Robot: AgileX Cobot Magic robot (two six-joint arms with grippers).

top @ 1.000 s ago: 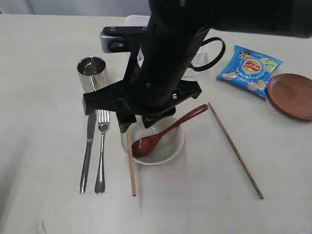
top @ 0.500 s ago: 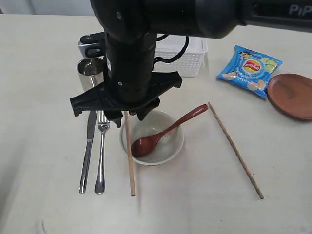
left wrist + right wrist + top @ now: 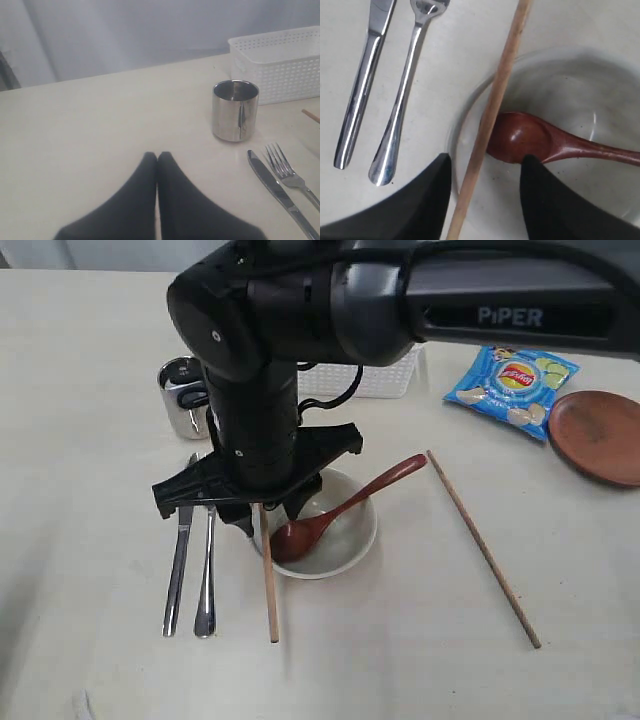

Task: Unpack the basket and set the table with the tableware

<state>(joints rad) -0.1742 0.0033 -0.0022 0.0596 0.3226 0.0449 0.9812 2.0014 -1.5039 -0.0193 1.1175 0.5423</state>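
Right arm (image 3: pixel 270 350), black, reaches across the middle and hangs low over the left side of the bowl (image 3: pixel 350 545), hiding much of the basket (image 3: pixel 375 380) behind it. Right fingers (image 3: pixel 425 205) spread apart, one on each side of a chopstick (image 3: pixel 495 105); the gap is wider than the stick and neither finger touches it, so nothing is gripped. That chopstick crosses the bowl's left rim, its near end on the tabletop (image 3: pixel 400 670) just beside the fork; cannot tell whether the far end is raised. Bowl off-white, on the tabletop at centre, with the spoon (image 3: pixel 345 505) resting in it: scoop down inside, handle out over the far right rim. Knife (image 3: pixel 177 575) and fork (image 3: pixel 207 575) lie side by side left of the bowl, parallel, knife outermost. Mug (image 3: pixel 180 405) upright beyond their tips, near the basket's left end but apart from it. Basket white, latticed, at the far edge of the spread; its inside is not visible. Second chopstick (image 3: pixel 483 548) lies alone on a diagonal right of the bowl, well apart from the first. Plate (image 3: pixel 605 435) dark brown, flat at the right edge, close to the blue crisp bag (image 3: pixel 512 383). Left fingers (image 3: pixel 140 200) pressed tip to tip with nothing between them, above bare tabletop on the mug's side, clear of mug, knife and fork
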